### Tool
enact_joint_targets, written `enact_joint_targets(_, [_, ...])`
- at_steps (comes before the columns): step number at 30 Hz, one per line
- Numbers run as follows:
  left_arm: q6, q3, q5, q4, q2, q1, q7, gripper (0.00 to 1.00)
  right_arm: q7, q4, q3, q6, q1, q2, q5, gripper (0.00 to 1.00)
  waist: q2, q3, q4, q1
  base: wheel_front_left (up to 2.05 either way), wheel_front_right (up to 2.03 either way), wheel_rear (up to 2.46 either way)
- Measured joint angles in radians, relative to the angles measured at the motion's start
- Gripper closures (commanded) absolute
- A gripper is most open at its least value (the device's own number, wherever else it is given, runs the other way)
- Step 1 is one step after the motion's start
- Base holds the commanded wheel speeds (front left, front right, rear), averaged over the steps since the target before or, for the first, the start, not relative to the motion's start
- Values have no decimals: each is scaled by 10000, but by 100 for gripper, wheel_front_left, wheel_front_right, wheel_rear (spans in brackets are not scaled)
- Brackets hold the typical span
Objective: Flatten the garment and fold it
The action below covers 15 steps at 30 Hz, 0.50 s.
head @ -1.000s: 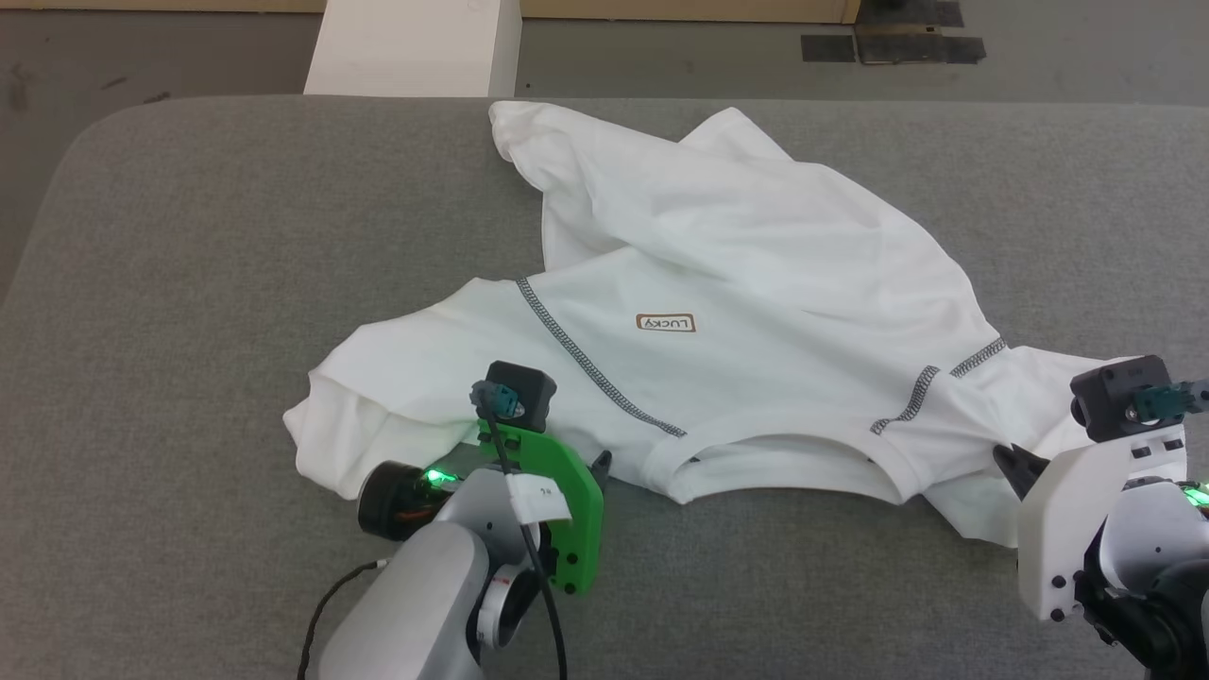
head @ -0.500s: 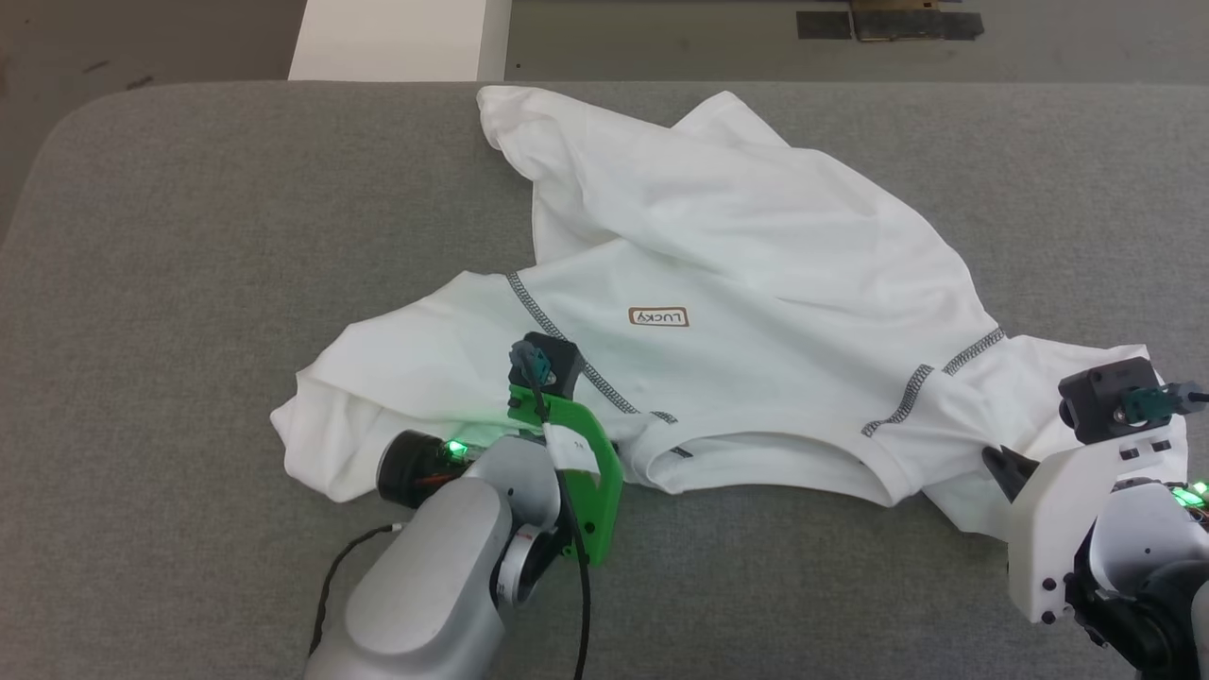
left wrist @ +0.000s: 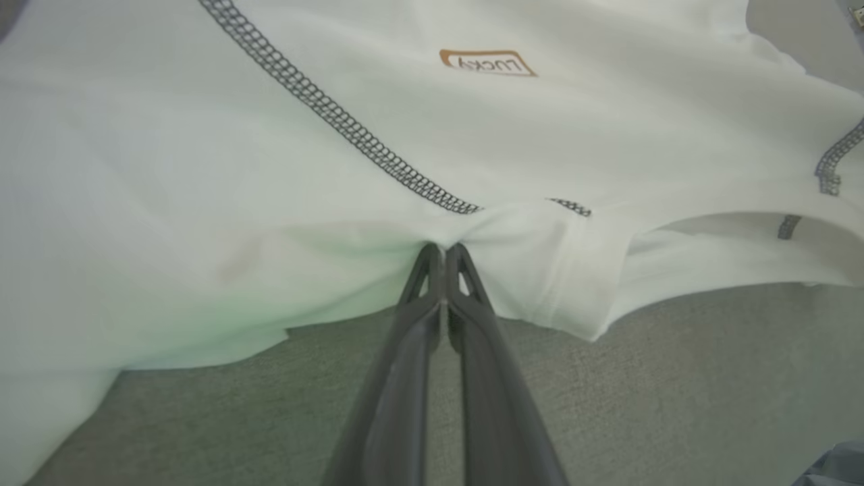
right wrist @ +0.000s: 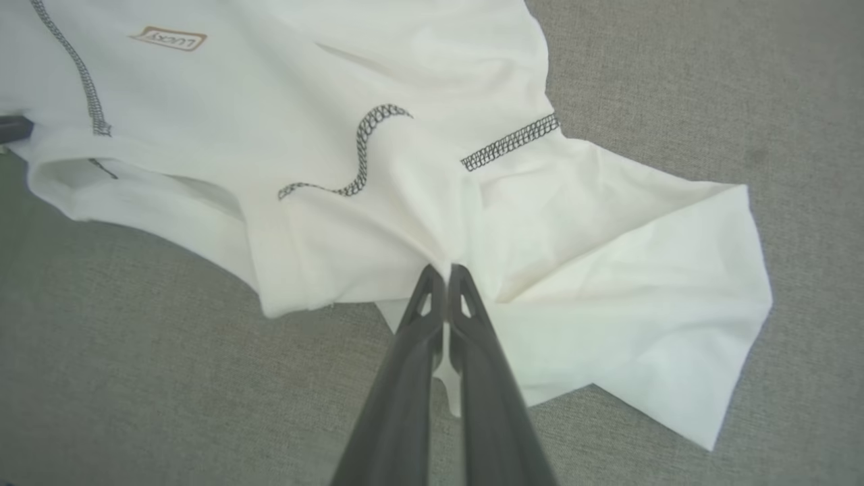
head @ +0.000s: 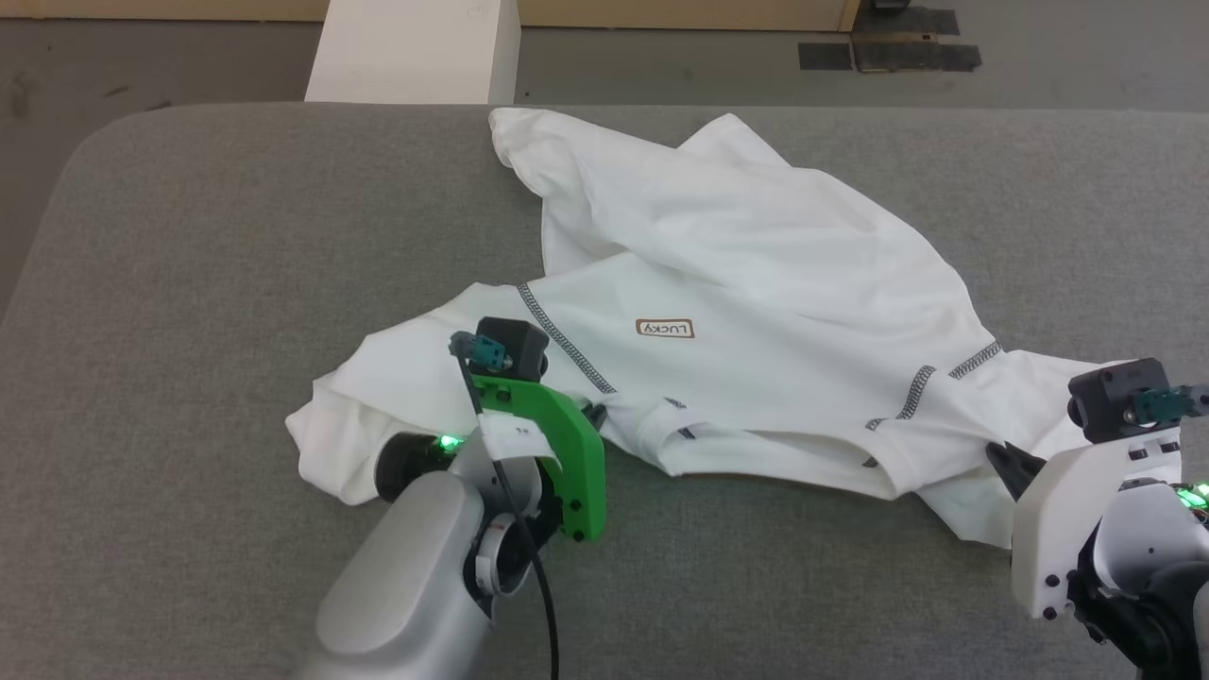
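Across the grey surface the white shirt lies rumpled, its whole spread seen from the head; wrist views show left jaws clamped on cloth beside the collar, right jaws clamped on the right shoulder.

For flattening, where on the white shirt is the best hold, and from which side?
Both shoulders, beside the neck opening, approached low from the robot's side. The garment lies collar toward the robot, body bunched farther away, so shoulder pinches should let it pull straight. The left gripper and right gripper are shut there.
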Motion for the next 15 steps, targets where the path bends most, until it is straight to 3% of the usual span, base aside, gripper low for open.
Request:
enact_joint_targets(8, [-12,846,-644,-1764,188,64,-420,100,-395,-21,-355,0,-113,203,408,100,0,-468,143,0,0,0,0])
enact_joint_targets(15, [-8,1557,-1156,-2495,270,-314,-587,100,-537,54,-523,0,-1369,286,1122,100,0,-727,41,0,0,0,0])
